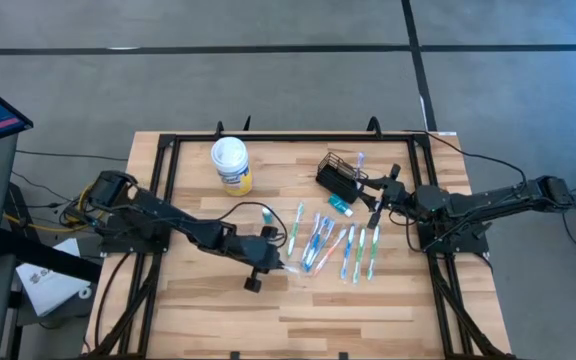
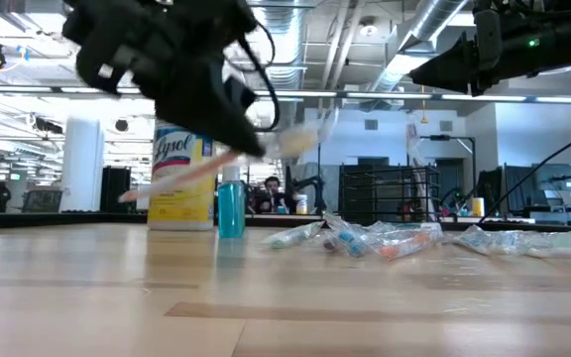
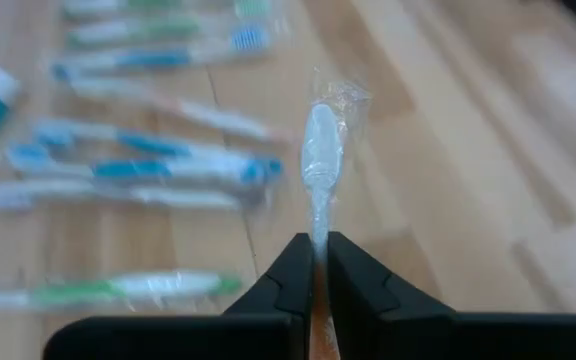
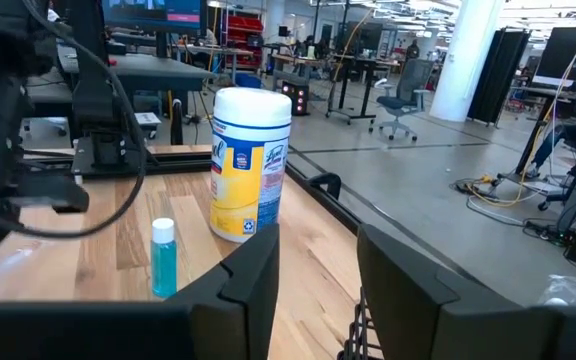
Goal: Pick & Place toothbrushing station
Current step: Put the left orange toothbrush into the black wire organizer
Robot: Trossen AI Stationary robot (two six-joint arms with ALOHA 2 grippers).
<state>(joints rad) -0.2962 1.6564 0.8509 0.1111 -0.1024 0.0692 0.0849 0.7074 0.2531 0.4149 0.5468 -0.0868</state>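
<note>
Pinching a wrapped toothbrush [image 3: 320, 175], left tool [image 3: 319, 262] is clamped; right tool [image 4: 316, 275] gapes.

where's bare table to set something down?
Free: the near strip of table below the toothbrushes, and the left edge beside the yellow canister. Crowded: the centre row of toothbrushes up to the mesh caddy, where the right hand hovers.

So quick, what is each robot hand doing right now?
Left gripper: shut on a clear-wrapped white toothbrush, lifted off the table.
Right gripper: open, holding nothing, beside the black wire-mesh caddy.
</note>
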